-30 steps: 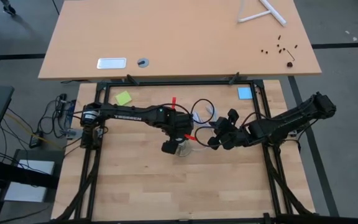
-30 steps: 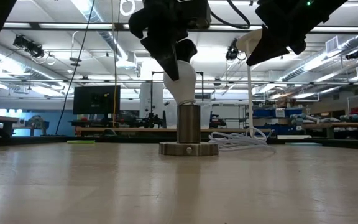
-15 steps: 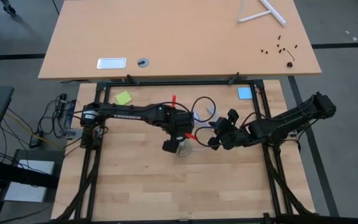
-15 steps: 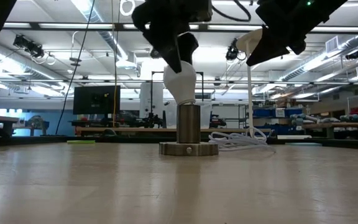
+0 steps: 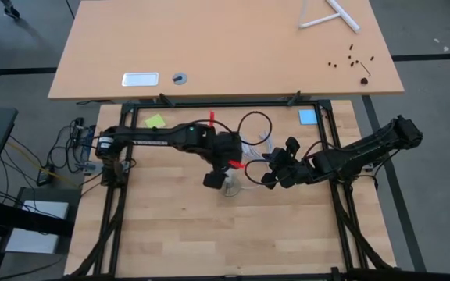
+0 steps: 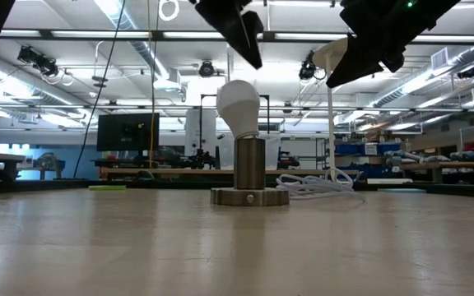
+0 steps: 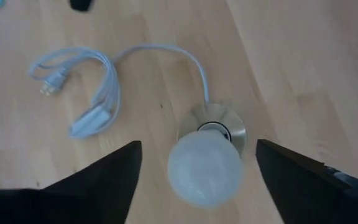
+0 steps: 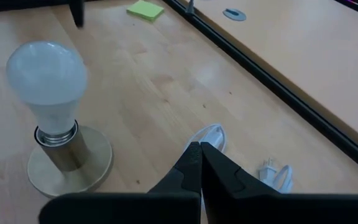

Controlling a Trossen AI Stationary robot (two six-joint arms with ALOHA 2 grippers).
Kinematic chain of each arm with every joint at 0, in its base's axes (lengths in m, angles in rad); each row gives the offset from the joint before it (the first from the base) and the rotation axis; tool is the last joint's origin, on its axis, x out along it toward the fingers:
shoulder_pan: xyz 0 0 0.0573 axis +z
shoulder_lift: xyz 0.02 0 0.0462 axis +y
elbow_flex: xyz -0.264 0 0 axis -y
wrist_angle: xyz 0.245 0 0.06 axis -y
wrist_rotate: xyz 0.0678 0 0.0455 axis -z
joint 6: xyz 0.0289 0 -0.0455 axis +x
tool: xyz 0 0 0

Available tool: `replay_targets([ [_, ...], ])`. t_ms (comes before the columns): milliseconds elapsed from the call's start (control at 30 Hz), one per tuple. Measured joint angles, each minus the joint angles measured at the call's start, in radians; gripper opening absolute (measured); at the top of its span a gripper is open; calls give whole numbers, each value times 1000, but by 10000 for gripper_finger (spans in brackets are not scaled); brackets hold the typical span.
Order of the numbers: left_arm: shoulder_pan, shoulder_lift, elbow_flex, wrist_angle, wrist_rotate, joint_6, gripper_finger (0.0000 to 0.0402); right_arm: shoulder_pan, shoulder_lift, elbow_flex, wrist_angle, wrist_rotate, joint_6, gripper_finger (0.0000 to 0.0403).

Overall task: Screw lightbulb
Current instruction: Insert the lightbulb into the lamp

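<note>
The table [image 5: 178,234] carries the socket [image 6: 249,177] near its middle, and the lightbulb [image 6: 238,103] leans to one side in it, base inside the metal collar. The left gripper [image 7: 194,165] hangs just above the bulb with its fingers spread wide and touches nothing. The right gripper [image 8: 199,165] waits to the right of the socket, fingers closed and empty. The screwing step seems between two turns. As the bulb is not yet tight, the next move asks the left gripper to come down around the bulb, close and turn it. A second ago the left fingers were around the bulb; now they are lifted off.
</note>
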Motion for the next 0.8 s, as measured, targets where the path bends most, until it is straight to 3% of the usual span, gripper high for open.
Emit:
replay_targets([
  [233, 2, -96, -14, 65, -23, -5, 208, 0, 0, 0, 1, -3, 6, 9],
  [400, 4, -205, -115, 179, -32, -68, 118, -2, 22, 0, 17, -40, 34, 9],
  [600, 4, -410, -459, 524, -22, -182, 13, -29, 97, 0, 175, -103, -53, 9],
  [800, -13, -611, -866, 1015, 73, -310, 6, -71, 190, 0, 385, -169, -197, 9],
])
